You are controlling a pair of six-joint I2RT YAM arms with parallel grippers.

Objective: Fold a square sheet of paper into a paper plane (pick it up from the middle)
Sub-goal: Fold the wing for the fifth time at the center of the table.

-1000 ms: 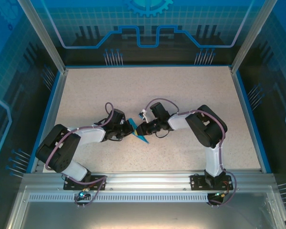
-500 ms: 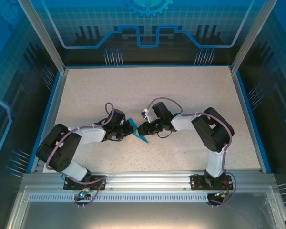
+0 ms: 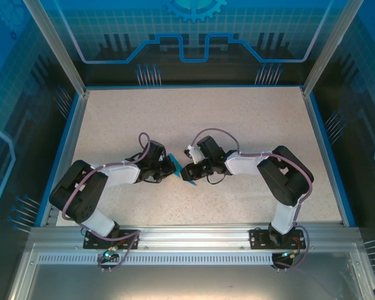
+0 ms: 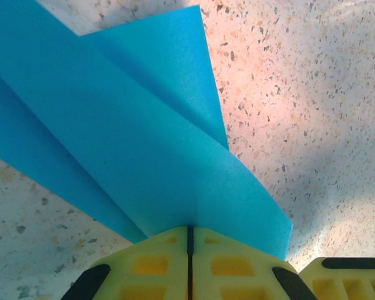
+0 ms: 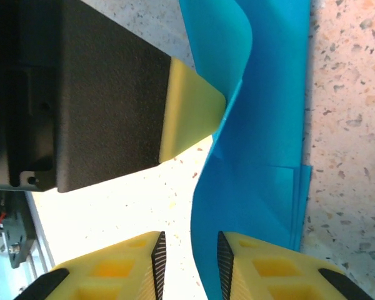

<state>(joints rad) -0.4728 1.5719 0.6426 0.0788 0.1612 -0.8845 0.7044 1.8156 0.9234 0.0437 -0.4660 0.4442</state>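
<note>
Jaws of my left gripper (image 4: 189,234) are clenched flat together, only a thin seam between the yellow pads, and the blue paper (image 4: 144,144) comes straight out of that seam. From the clamp it fans away in layered folds, one pointed flap reaching furthest over the speckled counter (image 4: 300,94).

On my right gripper (image 5: 187,244) the jaws stand slightly apart. The paper (image 5: 269,125) rises through the narrow gap, lying against one pad with bright counter showing beside the other, so nothing is pinched there. Further out the sheet bends around one yellow fingertip (image 5: 190,115) of the left gripper, its stacked edges lying on the counter (image 5: 350,94).

From above, both grippers (image 3: 170,167) (image 3: 186,172) meet tip to tip at mid-counter, with the paper (image 3: 189,181) between them, a blue point poking toward my bases.
</note>
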